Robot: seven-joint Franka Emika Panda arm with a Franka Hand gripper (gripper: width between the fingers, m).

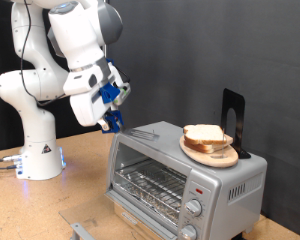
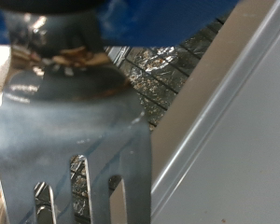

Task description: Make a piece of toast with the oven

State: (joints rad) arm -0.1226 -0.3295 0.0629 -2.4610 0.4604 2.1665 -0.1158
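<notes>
The oven (image 1: 185, 175) is sitting on the tabletop (image 1: 50, 205), occupying the four o'clock part of the exterior view. A plate (image 1: 212, 153) is resting on the oven's roof toward its three o'clock end, and the piece of toast (image 1: 205, 137) is lying on that plate. An upright stand (image 1: 233, 120) is standing just behind the plate, at its two o'clock. The end effector (image 1: 114, 105) is hanging above the tabletop at the oven's ten o'clock, near its top corner, holding a spatula (image 2: 70, 149) whose blade is reaching toward the oven roof. The robot base (image 1: 35, 150) is standing at nine o'clock, well apart from the oven.
</notes>
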